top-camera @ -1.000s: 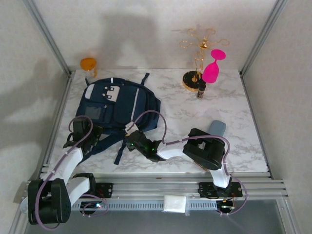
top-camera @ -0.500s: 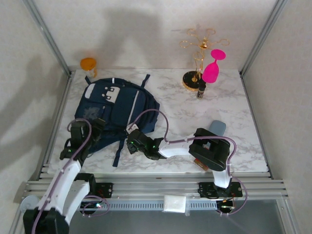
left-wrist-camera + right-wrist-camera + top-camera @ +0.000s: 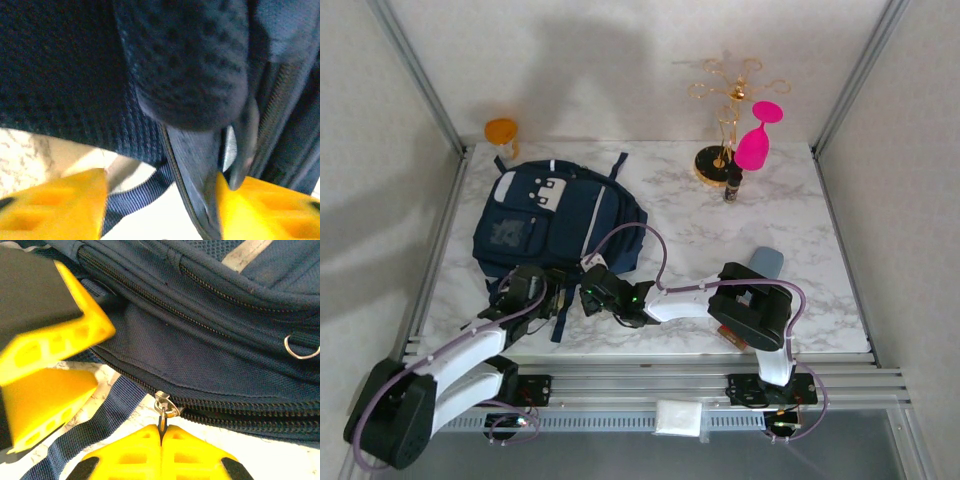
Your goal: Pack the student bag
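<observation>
1. The large navy-blue fabric student bag [image 3: 555, 215] with white patches lies flat on the left part of the white marble-pattern table [image 3: 700, 235], and the zipper at its near edge is partly open. I think the bag can slide or bunch up when a zipper is pulled, because nothing pins it down.
2. The left gripper [image 3: 161, 192] is at the middle of the bag's near edge with its yellow fingers apart. Padded fabric and a dark webbed strap [image 3: 132, 202] lie between them, not pinched as far as I can see. If it closes on the strap alone, the bag body is not really held.
3. The right gripper [image 3: 162, 432], at the bag's near edge, has its fingers together on the small metal zipper pull [image 3: 164, 407]. Only the tips bite, so the pull may slip out.
4. The two grippers are just beside each other there, so a collision is possible.
5. To the right of the bag the bare table is wide open. On the bag's near side there is little room before the aluminium rails [image 3: 650, 380].
6. Far right of the bag, well apart, stand a gold wire stand [image 3: 725, 100], a pink goblet [image 3: 757, 140] and a small dark bottle [image 3: 732, 185]. A grey-blue pouch [image 3: 766, 262] lies to the right, and an orange cup [image 3: 501, 130] sits just behind the bag's far-left corner.
</observation>
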Motion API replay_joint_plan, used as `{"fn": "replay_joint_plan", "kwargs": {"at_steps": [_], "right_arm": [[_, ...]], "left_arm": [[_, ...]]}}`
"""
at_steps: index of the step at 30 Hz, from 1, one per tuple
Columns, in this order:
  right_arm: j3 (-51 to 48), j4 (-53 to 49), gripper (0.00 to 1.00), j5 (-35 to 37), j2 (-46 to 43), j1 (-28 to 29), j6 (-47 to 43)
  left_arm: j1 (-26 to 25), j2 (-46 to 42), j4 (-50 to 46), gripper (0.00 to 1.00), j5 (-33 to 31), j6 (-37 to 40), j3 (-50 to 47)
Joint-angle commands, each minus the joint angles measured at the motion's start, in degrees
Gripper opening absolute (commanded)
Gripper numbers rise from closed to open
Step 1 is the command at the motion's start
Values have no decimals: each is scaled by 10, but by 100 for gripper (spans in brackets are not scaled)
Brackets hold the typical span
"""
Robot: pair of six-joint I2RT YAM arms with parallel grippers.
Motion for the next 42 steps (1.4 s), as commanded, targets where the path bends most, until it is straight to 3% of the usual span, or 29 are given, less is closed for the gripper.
{"fn": "replay_joint_plan", "kwargs": {"at_steps": [1,5,8,13,16,20,23,27,31,33,35,39,42], "right_arm": [[11,-41,0,16,-4,-1,20],[4,-93,0,31,-22,-13,37],[-30,-110,0,43,-60,-26,41],[-98,-132,0,34,-123,-68,22],[-145,-137,0,45,-156,-88,-8],[-161,-90,0,-38,-172,-103,-63],[-125,-78,0,-108,-153,-89,-99],[-55,-104,0,-114,-135,-58,-70],[-3,-113,20,-150,-110,-26,-34],[24,-129,31,-142,-96,-13,-31],[61,-163,36,-124,-68,-6,-24],[116,-250,44,-46,-29,-1,-4],[130,-275,46,-31,-21,3,1]], "left_arm": [[-7,39,49,40,-59,-13,28],[-1,39,23,19,-114,11,43],[32,33,-20,0,-116,62,62],[118,-1,-96,0,-92,148,74],[176,-33,-173,0,-114,214,100],[234,-29,-172,0,-71,300,123],[233,-2,-168,0,-21,318,145],[215,-42,-142,0,14,297,128],[181,-57,-146,0,20,278,132],[174,-53,-151,0,19,278,133],[170,-52,-145,0,22,274,130],[169,-49,-149,0,13,279,133],[169,-41,-147,0,14,280,133]]}}
